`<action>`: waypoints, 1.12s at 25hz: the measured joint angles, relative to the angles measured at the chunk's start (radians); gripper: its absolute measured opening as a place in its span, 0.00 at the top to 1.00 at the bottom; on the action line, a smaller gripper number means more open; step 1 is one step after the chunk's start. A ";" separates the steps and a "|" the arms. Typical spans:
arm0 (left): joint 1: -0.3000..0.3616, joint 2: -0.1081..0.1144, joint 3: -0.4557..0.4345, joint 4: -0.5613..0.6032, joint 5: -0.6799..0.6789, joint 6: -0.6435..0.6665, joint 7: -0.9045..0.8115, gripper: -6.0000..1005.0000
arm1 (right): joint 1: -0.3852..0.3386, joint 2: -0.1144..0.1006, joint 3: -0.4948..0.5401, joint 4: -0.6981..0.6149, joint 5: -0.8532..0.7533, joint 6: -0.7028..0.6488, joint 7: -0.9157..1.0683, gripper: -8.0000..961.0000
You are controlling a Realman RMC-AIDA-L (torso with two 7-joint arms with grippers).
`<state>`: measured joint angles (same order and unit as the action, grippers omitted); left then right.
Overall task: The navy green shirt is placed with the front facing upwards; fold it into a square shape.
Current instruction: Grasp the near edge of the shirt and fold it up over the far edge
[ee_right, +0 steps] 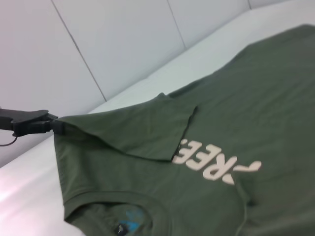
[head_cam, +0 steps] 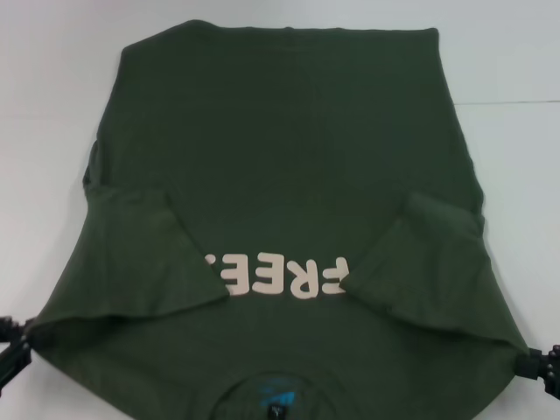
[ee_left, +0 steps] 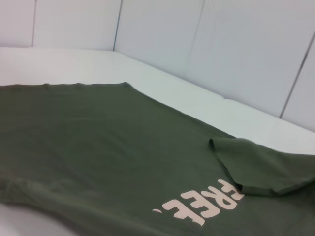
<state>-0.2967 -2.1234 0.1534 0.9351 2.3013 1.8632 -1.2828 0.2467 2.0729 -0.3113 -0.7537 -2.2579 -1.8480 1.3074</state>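
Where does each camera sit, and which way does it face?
Head: above, looking down at the navy green shirt; left gripper and right gripper at its shoulder corners.
Left wrist: low over the shirt, facing the walls; no robot parts show.
Right wrist: low, looking across at the left gripper.
All share the FREE! letters.

Bare white table (head_cam: 512,61) open beyond and beside the shirt (head_cam: 289,149), wall panels (ee_left: 236,44) behind

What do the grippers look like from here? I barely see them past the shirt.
Only slivers show. The left gripper is black, blocky hardware with a thin dark cable trailing from it in the right wrist view. The right gripper is a black, boxy piece too. No markings visible on either.
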 joint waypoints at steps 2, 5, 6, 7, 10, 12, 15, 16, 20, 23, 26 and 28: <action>0.023 -0.003 -0.014 0.005 0.001 0.031 0.024 0.94 | -0.008 0.000 0.013 0.010 0.000 -0.005 -0.037 0.96; 0.054 -0.010 -0.018 0.015 0.002 0.052 0.043 0.94 | -0.026 -0.001 0.043 0.013 0.001 -0.034 -0.091 0.96; 0.069 -0.015 -0.019 0.022 0.002 0.065 0.052 0.94 | -0.031 -0.001 0.055 0.013 0.001 -0.043 -0.105 0.96; 0.081 -0.018 -0.019 0.027 0.002 0.075 0.058 0.94 | -0.037 -0.002 0.065 0.014 0.000 -0.053 -0.116 0.96; 0.107 -0.025 -0.023 0.047 0.002 0.108 0.068 0.94 | -0.057 -0.002 0.077 0.013 -0.001 -0.067 -0.141 0.96; 0.118 -0.027 -0.039 0.053 0.001 0.119 0.070 0.94 | -0.071 -0.002 0.080 0.014 0.001 -0.077 -0.167 0.96; 0.111 -0.022 -0.089 0.037 -0.003 0.125 0.063 0.94 | -0.076 0.000 0.097 0.015 0.006 -0.085 -0.185 0.96; 0.105 -0.019 -0.102 0.028 -0.005 0.125 0.060 0.94 | -0.074 0.002 0.104 0.015 0.006 -0.087 -0.186 0.96; 0.086 -0.018 -0.121 -0.002 -0.044 0.120 0.064 0.94 | -0.047 0.011 0.141 0.018 0.011 -0.100 -0.191 0.96; 0.086 -0.018 -0.122 -0.019 -0.093 0.109 0.066 0.94 | -0.028 0.013 0.166 0.026 0.022 -0.104 -0.193 0.96; 0.089 -0.018 -0.135 -0.033 -0.128 0.096 0.066 0.94 | -0.018 0.013 0.194 0.031 0.048 -0.102 -0.193 0.96; 0.087 -0.018 -0.165 -0.048 -0.138 0.093 0.068 0.94 | -0.015 0.010 0.206 0.041 0.067 -0.100 -0.194 0.96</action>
<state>-0.2092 -2.1412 -0.0117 0.8868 2.1632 1.9561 -1.2152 0.2321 2.0832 -0.1051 -0.7131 -2.1908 -1.9485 1.1135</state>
